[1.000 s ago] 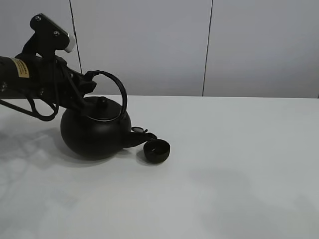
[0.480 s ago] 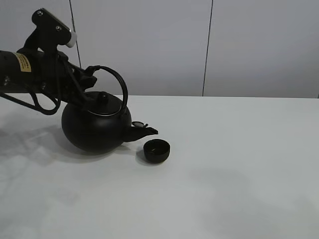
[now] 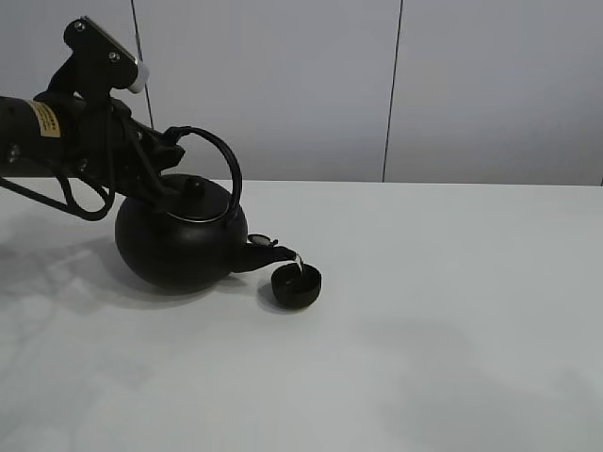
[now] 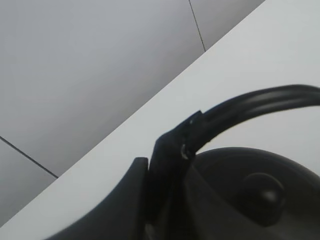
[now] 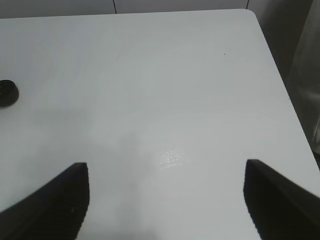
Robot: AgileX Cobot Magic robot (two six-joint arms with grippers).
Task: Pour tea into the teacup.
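In the exterior high view a big round black kettle [image 3: 181,250] hangs tilted just above the white table [image 3: 452,311]. My left gripper [image 3: 168,149] is shut on its arched handle [image 3: 226,174]. A thin pale stream of tea [image 3: 295,266] runs from the spout [image 3: 273,252] into the teacup [image 3: 296,285], a small black bowl right under the spout tip. The left wrist view shows my left gripper [image 4: 175,145] clamped on the handle [image 4: 260,102] above the lid knob [image 4: 262,187]. My right gripper [image 5: 165,200] is open over bare table; the teacup [image 5: 7,93] lies far off at that view's edge.
The left arm [image 3: 57,141] reaches in from the left above the table. A grey panelled wall [image 3: 396,85] stands behind the table's far edge. In the right wrist view the table's corner and side edge [image 5: 280,85] show.
Half a second ago the kettle was held more level, its spout dry and short of the cup. It has now tipped forward and tea streams into the teacup. The right gripper has not moved.
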